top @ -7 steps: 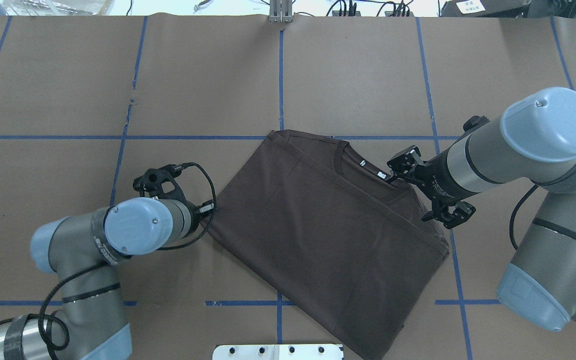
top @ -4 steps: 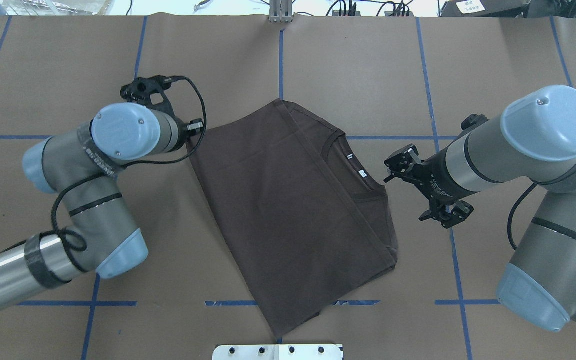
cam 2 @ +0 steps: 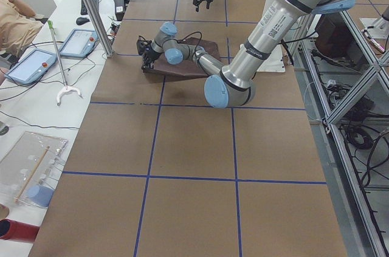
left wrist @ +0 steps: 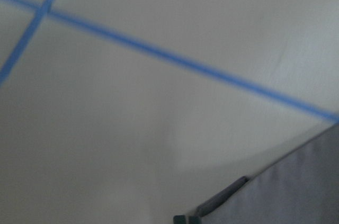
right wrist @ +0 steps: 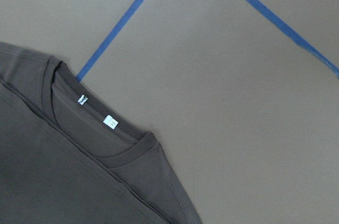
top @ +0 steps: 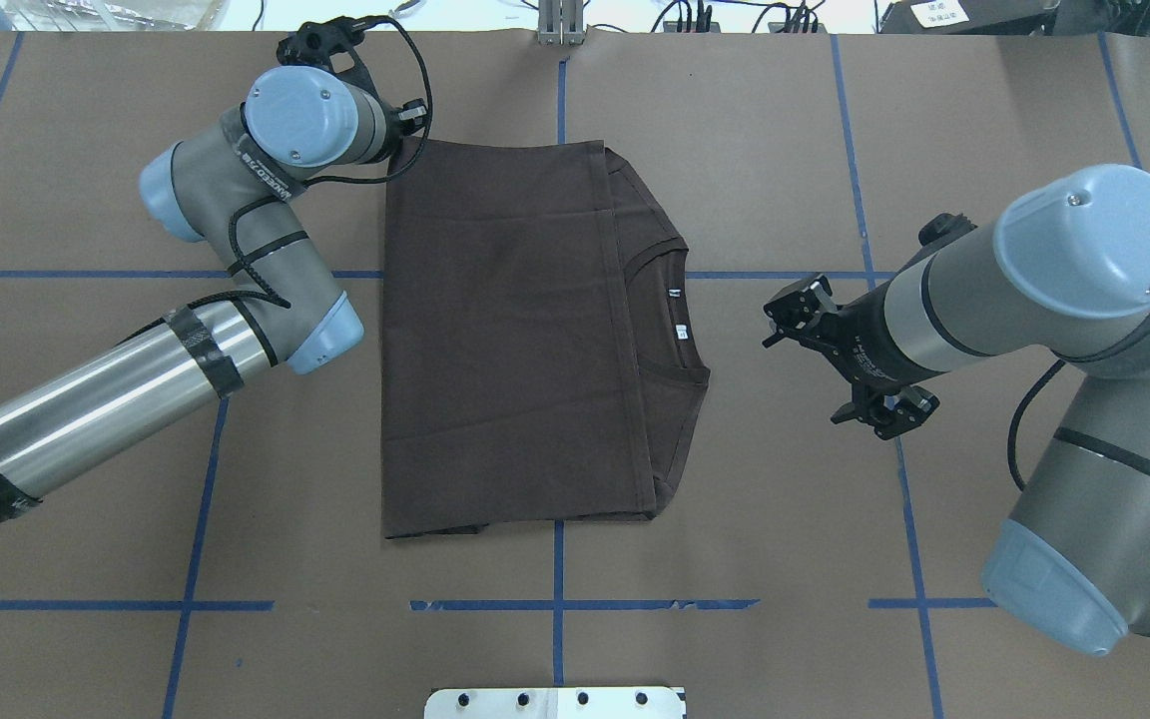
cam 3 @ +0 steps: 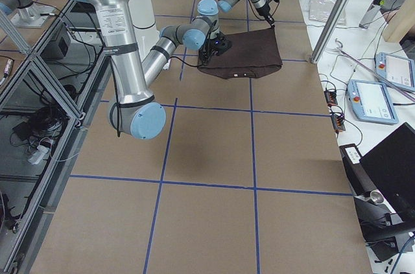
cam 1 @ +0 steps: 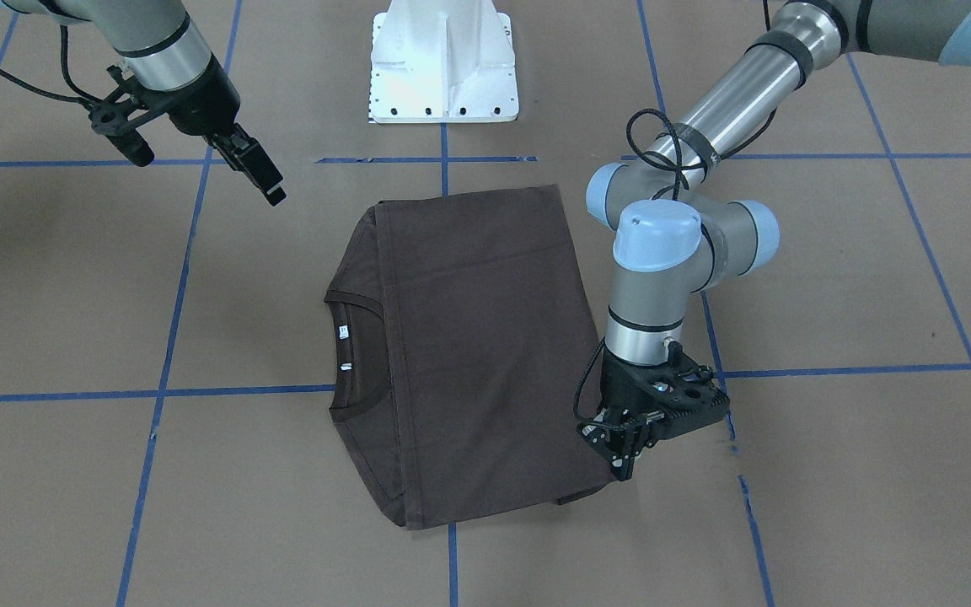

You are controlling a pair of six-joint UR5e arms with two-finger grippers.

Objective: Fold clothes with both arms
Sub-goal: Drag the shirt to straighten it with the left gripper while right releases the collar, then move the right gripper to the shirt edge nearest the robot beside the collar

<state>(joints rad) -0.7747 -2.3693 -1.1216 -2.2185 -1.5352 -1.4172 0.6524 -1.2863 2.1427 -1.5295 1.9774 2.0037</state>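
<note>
Folded once, the T-shirt (top: 505, 340) is likely being lined up on the counter (top: 735, 130).
The left tool (cam 1: 623, 455) is pinched shut on its far corner. The T-shirt is laid flat in the middle. The right tool (cam 1: 266, 184) is wide open, empty, near the collar (top: 670, 310); a grip there is likely needed next.

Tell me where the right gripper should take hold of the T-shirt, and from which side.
Likely the collar-side edge, approached from the robot's right. The T-shirt lies flat with the collar facing the right gripper, which hovers beside that edge; layered fabric there gives a rim to pinch.
</note>
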